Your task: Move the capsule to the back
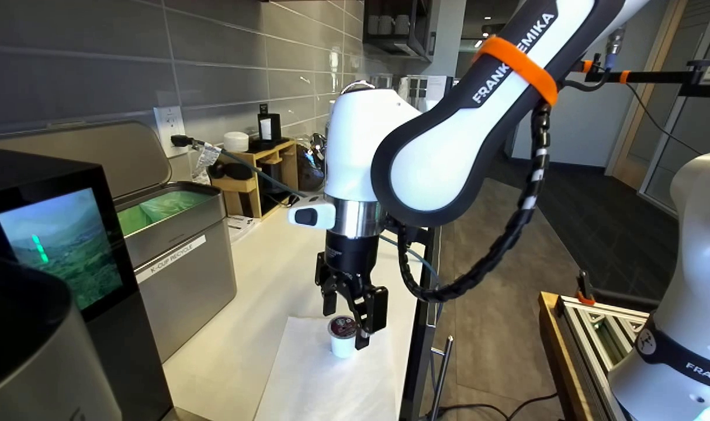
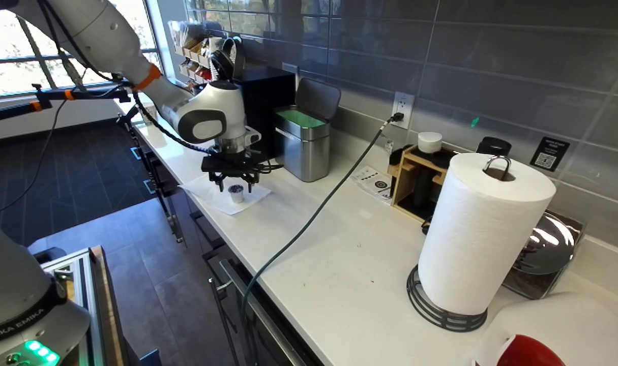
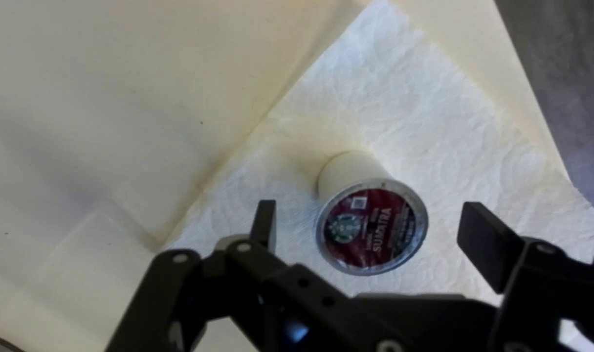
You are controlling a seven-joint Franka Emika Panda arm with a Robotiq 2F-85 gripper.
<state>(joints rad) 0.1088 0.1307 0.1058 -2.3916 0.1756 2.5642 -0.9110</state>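
Observation:
The capsule (image 3: 375, 230), a small whitish cup with a dark red-brown foil lid, stands upright on a white paper sheet (image 3: 424, 117). It shows in both exterior views as well, as the small cup (image 1: 343, 346) and the same cup (image 2: 236, 197) on the counter. My gripper (image 3: 369, 220) points down over it, open. One finger (image 3: 265, 222) is on each side of the capsule, and in the wrist view a gap shows between each finger and the lid. Nothing is held. How far the fingertips reach below the lid is hard to tell.
A metal recycle bin (image 2: 309, 152) with its lid up stands against the wall beside a dark machine (image 1: 68, 234). A cable (image 2: 309, 223) crosses the counter from the outlet. Farther along are a wooden organizer (image 2: 408, 175) and a paper towel roll (image 2: 484, 239). The counter edge (image 3: 531, 93) runs close by.

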